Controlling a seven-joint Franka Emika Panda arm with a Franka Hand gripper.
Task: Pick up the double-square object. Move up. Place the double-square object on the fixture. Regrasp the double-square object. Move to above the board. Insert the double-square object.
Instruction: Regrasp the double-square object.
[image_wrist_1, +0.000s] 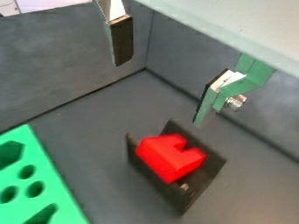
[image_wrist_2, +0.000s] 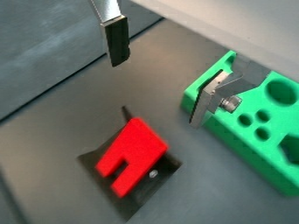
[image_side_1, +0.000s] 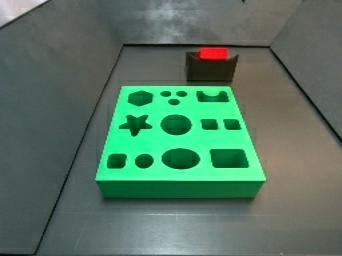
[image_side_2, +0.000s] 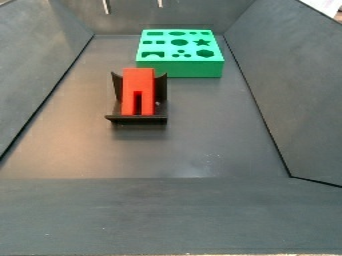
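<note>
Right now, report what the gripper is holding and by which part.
Nothing is held. The gripper hangs open above the fixture, its fingers apart with empty space between. The double-square object rests on the fixture.

Tool (image_wrist_1: 167, 77) out of one side view, only its tips in the other

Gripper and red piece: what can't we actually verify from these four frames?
- Gripper: its open fingers show in both wrist views; in a side view only the tips show, cut off by the picture edge; absent from the side view facing the board.
- Double-square object: in that view only its top shows; the fixture hides its prongs.
- How the object seats in the fixture: hidden in that same view.
- Arm: out of frame everywhere.
</note>
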